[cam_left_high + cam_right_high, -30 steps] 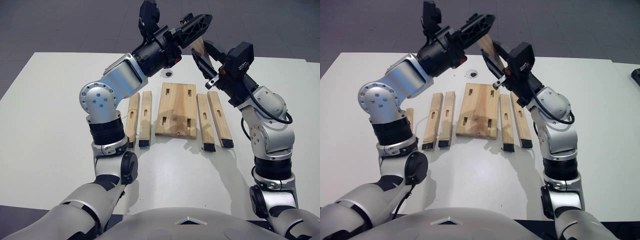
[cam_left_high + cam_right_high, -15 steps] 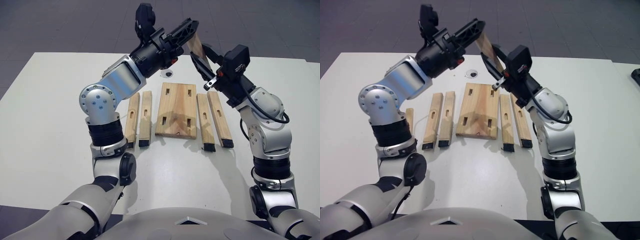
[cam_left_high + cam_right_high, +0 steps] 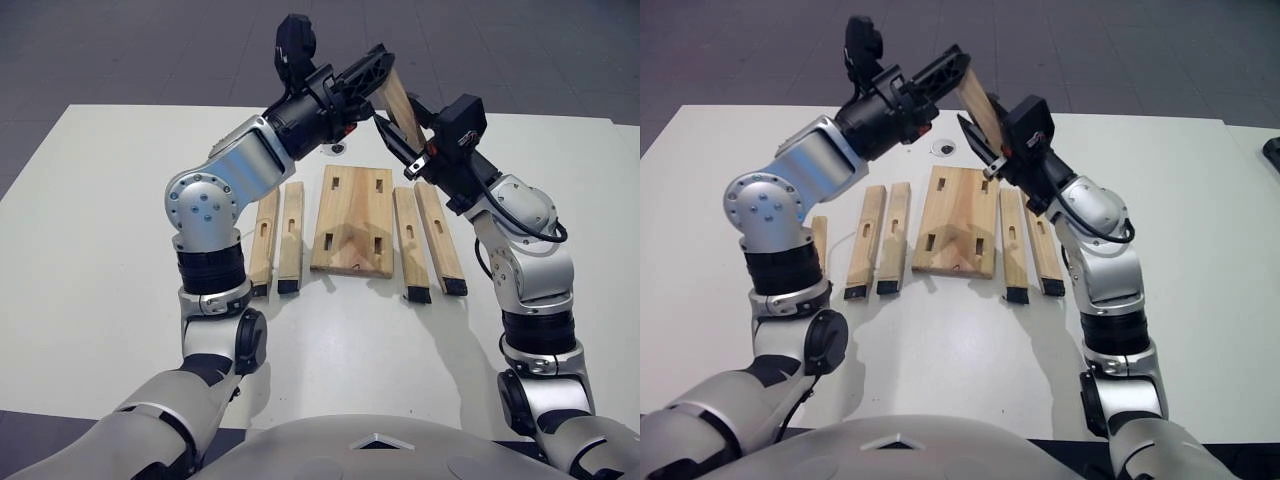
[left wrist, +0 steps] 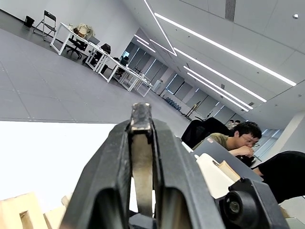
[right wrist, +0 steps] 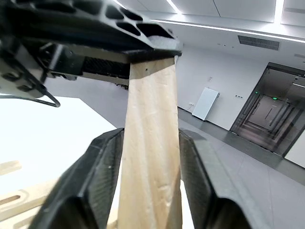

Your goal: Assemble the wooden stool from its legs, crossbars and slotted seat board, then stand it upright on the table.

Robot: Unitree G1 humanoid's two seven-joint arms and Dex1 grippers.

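My left claw [image 3: 380,68] is pinched tight on the top end of a short, pale wooden crossbar stick [image 3: 398,100], up in the air. My right claw [image 5: 149,143] hugs the same stick lower down, with a finger pressed on each side. Below both claws lies the flat wooden seat board with four slots [image 3: 352,218], on the white table [image 3: 100,200].
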